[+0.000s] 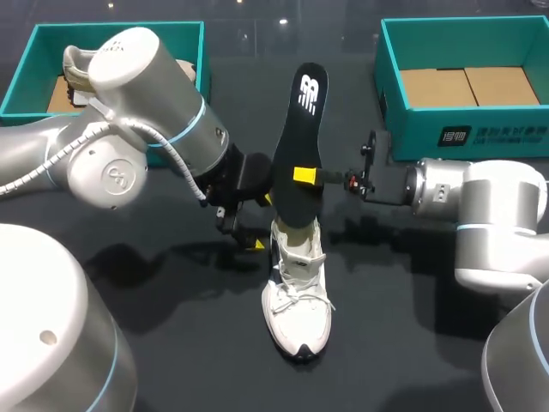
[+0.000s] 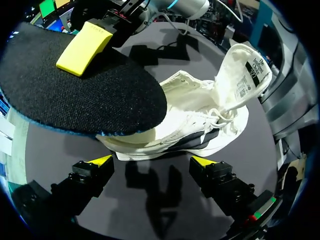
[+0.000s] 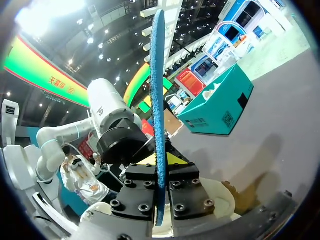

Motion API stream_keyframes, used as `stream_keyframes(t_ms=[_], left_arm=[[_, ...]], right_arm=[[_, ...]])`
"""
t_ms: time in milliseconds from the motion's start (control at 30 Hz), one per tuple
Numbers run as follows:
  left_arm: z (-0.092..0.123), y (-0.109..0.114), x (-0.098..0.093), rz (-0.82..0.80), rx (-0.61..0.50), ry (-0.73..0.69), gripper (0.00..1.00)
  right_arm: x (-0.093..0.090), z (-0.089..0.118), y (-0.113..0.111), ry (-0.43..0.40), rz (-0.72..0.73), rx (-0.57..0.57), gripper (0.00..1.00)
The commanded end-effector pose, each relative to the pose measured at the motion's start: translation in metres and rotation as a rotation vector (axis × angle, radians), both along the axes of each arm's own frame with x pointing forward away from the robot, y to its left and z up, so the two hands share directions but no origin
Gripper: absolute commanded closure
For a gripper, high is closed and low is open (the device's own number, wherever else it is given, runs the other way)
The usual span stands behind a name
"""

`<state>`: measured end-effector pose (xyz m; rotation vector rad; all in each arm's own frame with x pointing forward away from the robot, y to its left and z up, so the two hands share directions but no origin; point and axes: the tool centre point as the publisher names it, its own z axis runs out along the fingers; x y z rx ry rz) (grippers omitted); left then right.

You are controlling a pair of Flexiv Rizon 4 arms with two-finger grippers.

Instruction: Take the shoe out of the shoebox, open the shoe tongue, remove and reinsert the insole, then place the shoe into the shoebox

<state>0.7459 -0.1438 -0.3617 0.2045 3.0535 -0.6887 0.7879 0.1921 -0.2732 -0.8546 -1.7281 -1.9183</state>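
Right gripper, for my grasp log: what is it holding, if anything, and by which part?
The right gripper is shut on the insole, one finger on each flat face, near its middle.

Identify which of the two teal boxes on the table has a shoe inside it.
The far-left box: a pale shoe sits inside it. The far-right box shows only its bare cardboard floor.

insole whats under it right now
The white shoe sits under the lower end of the insole, held upright by the right gripper. That end covers only part of the shoe's opening, so some of its inside can be seen.
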Motion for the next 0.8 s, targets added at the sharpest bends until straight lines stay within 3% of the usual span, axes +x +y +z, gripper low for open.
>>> stream_keyframes(t_ms=[33,433,800], left_arm=[[-0.002,0.005,0.002,0.02,-0.008,-0.011,0.0],[-0.003,0.006,0.012,0.03,-0.018,-0.023,0.0],[-0.003,0.005,0.012,0.025,-0.019,-0.024,0.0]], right_arm=[[0.002,-0.003,0.004,-0.016,-0.001,-0.01,1.0],[0.006,-0.002,0.001,-0.1,-0.073,-0.049,1.0],[0.008,-0.005,0.003,-0.096,-0.069,-0.046,1.0]])
